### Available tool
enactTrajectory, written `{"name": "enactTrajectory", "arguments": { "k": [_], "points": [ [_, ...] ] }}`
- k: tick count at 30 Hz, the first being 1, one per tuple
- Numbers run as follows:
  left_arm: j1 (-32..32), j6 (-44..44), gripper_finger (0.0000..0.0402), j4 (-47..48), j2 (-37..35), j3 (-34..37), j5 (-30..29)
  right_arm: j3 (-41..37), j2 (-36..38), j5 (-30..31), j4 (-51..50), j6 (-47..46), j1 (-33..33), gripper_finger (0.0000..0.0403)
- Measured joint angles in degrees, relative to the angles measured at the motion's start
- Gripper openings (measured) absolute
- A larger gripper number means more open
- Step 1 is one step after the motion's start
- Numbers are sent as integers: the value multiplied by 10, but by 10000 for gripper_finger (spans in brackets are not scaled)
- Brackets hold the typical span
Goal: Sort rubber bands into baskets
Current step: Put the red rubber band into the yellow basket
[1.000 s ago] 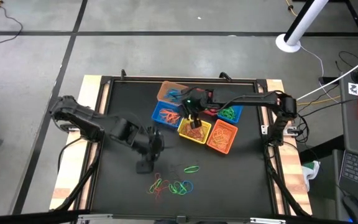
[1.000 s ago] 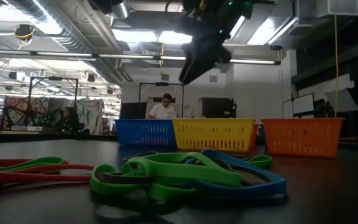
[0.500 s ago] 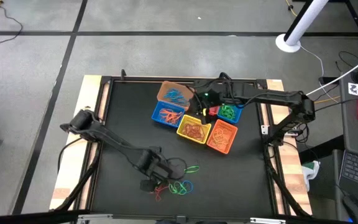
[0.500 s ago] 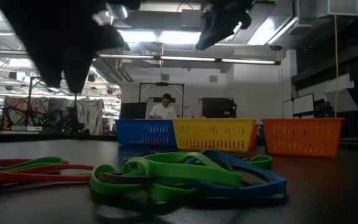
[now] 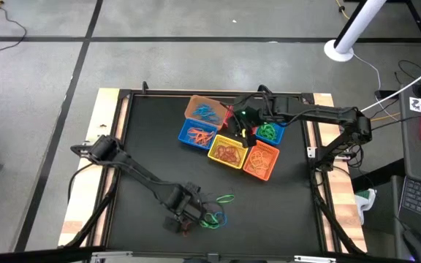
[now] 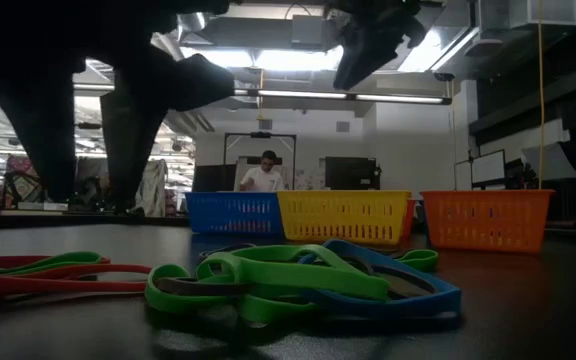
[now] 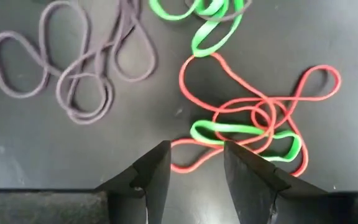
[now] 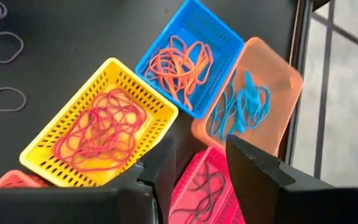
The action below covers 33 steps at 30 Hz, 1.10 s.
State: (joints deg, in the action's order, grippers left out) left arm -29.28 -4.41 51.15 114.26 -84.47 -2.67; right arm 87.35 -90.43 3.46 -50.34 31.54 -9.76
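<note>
- Black matte tabletop (image 5: 145, 146) carries thin red and green rubber bands (image 7: 253, 127), tangled together.
- Left gripper (image 7: 194, 168) hovers over them, jaws parted, empty.
- Risk: pinching lifts several colours together.
- Right gripper (image 8: 197, 163) gapes empty above perforated plastic baskets (image 8: 98, 134).

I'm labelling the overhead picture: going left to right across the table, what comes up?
Left pincer over the loose rubber bands → blue basket → yellow basket → right pincer above the baskets → orange basket.
</note>
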Motion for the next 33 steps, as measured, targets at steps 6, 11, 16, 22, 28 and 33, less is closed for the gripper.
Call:
{"name": "enactTrajectory", "arguments": {
  "k": [6,11,16,22,28,33],
  "points": [
    [-5,28,145,-10,7,18,11,0,0,0,-26,-12,0,143],
    [-5,31,145,-40,7,47,12,0,0,0,-28,-13,0,143],
    [-5,49,145,-73,7,68,12,0,0,0,-28,-13,0,143],
    [-4,49,124,-82,2,99,35,0,0,0,-29,-13,0,143],
    [-4,47,68,-80,3,104,41,0,0,0,-30,-13,0,143],
    [-4,47,12,-75,3,104,44,0,0,0,-30,-13,0,143]
  ]
}}
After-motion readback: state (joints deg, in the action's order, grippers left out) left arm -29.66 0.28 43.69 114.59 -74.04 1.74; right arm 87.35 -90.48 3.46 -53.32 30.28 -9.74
